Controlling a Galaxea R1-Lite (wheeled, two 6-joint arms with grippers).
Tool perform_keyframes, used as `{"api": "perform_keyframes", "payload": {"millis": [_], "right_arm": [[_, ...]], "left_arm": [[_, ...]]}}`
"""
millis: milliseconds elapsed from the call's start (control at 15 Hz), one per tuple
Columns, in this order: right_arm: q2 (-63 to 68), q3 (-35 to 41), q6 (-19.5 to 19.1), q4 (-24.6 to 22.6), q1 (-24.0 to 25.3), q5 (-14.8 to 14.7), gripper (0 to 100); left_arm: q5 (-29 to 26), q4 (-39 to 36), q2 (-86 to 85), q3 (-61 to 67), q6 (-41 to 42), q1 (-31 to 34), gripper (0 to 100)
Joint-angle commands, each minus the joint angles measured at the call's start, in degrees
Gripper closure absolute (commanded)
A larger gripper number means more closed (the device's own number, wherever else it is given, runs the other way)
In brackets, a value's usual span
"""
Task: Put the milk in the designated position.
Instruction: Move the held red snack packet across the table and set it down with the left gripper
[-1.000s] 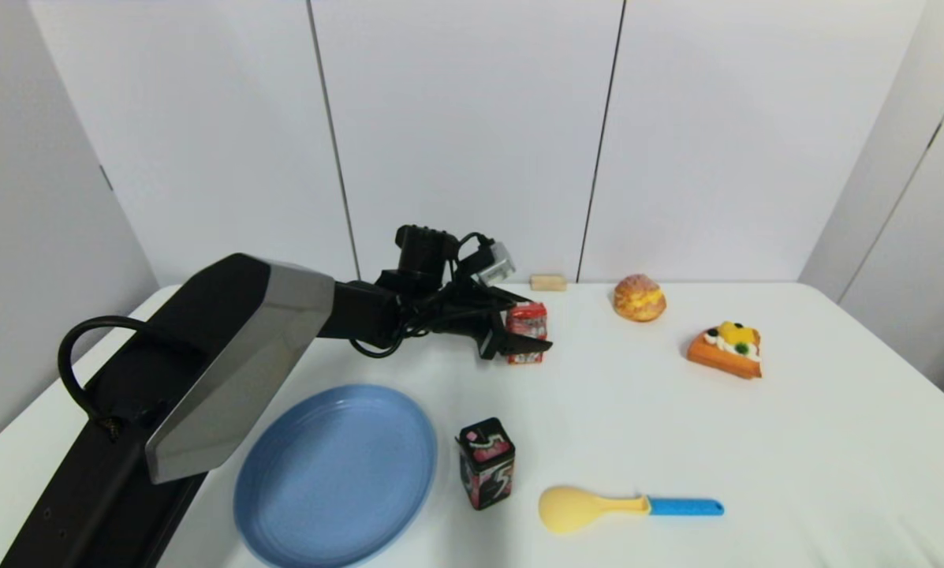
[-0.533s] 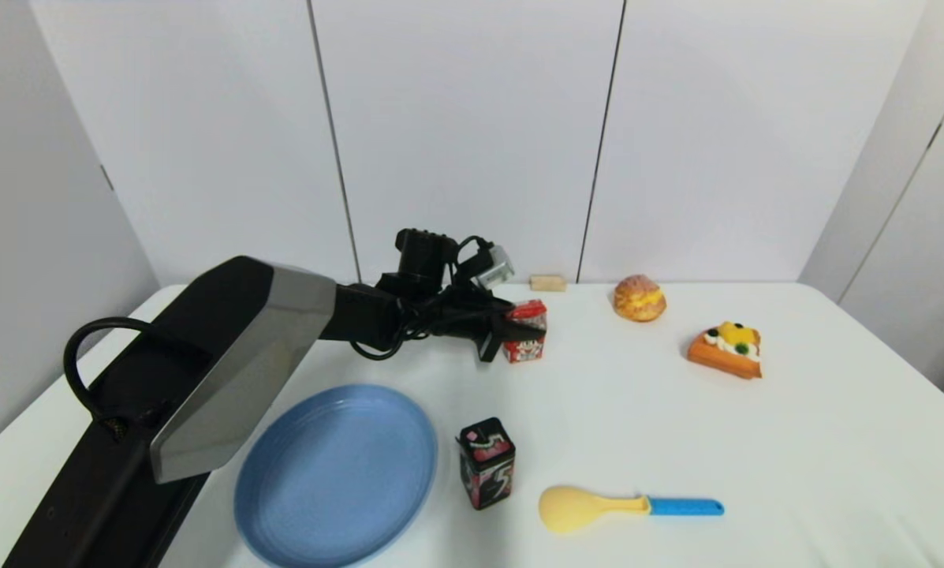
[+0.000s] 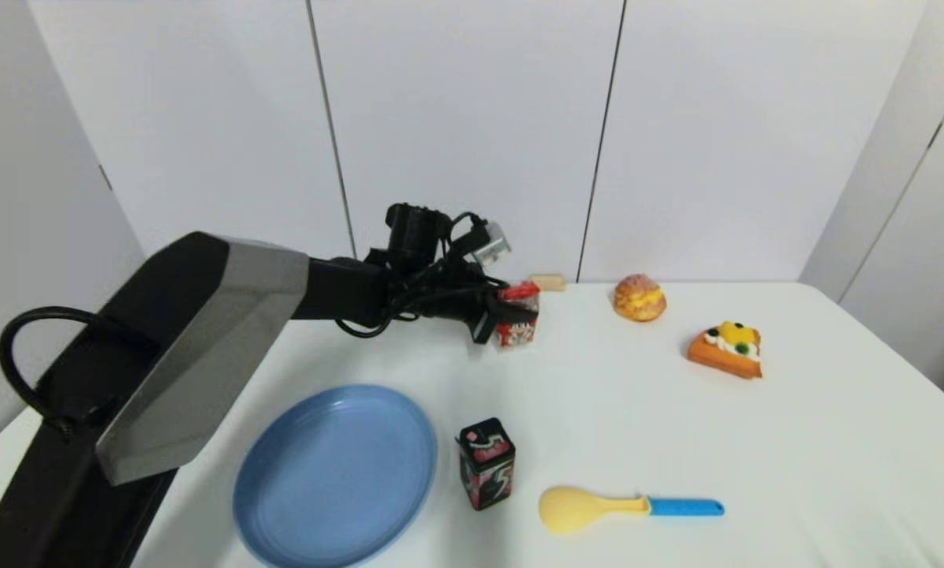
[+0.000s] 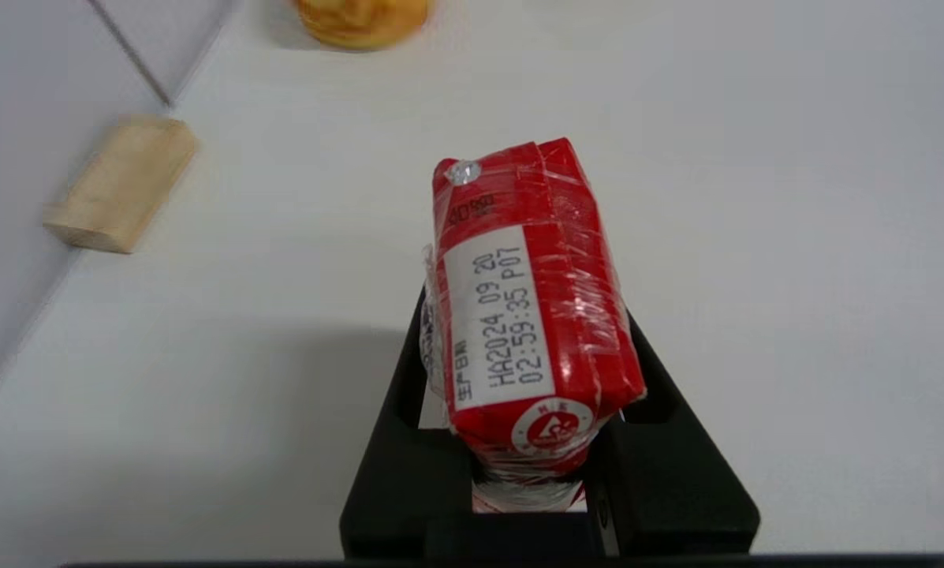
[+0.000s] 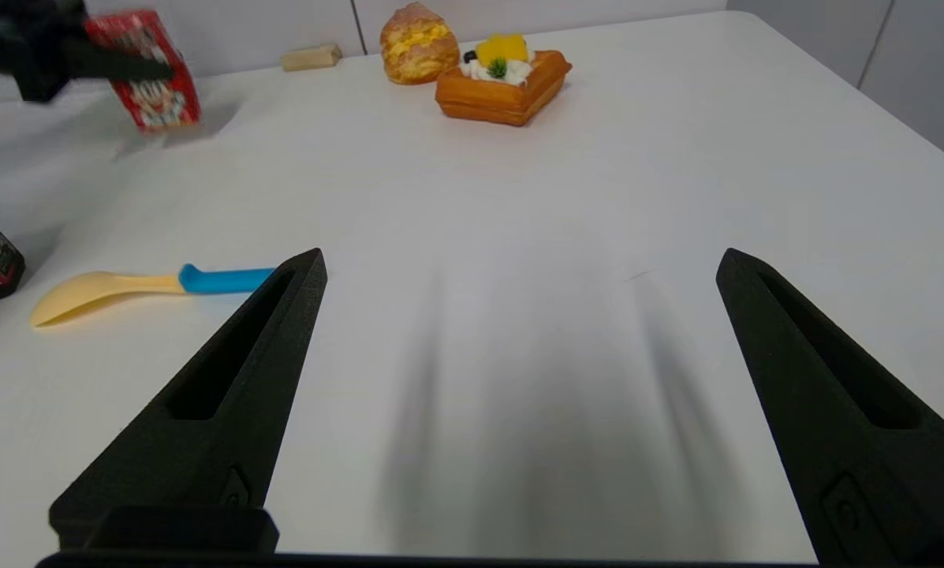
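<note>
**Milk carton held in left claw above far desk area**

1. Locate the milk carton (image 3: 516, 319). It is red, wrapped in clear film, and sits tilted between the two black fingers of the left claw (image 3: 511, 315). In the left wrist view the carton (image 4: 531, 312) shows a white date label on its upper face, and both fingers are pressed against its sides, so read the claw (image 4: 531, 442) as clamped on the carton.
2. Check clearance. In the right wrist view the carton (image 5: 147, 79) hangs clear of the desk (image 3: 677, 442), with its shadow on the surface below it.
3. Note the neighbours. A small wooden block (image 3: 548, 282) lies near the carton at the far edge of the desk, against the wall. A cream puff (image 3: 639, 297) sits further to the right, and a slice of fruit cake (image 3: 727, 349) is beyond that.
4. Note the near items. A blue plate (image 3: 333, 473), a black box (image 3: 486, 463) with pink markings and a yellow spoon (image 3: 625, 506) with a blue handle lie well apart from the carton, toward the robot.
5. Confirm the right claw (image 5: 519, 315). Its fingers stand wide apart over bare desk, holding nothing.
</note>
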Motion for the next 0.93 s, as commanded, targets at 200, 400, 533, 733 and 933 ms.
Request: {"api": "perform_keyframes", "payload": {"millis": [200,400,533,733,933], "right_arm": [[0.1,0.0,0.0,0.0,0.0,0.0,0],[0.1,0.0,0.0,0.0,0.0,0.0,0],[0.1,0.0,0.0,0.0,0.0,0.0,0],[0.1,0.0,0.0,0.0,0.0,0.0,0],[0.1,0.0,0.0,0.0,0.0,0.0,0]], "left_arm": [[20.3,3.2,-23.0,7.9,-2.4,6.9,100],[27.9,-4.7,-38.7,31.1,-5.5,13.5,100],[30.1,-14.0,-48.0,47.7,-8.6,17.7,100],[34.9,-22.4,-60.4,66.5,-14.4,21.2,100],[43.1,-25.2,-68.8,77.8,-18.8,21.3,100]]}}
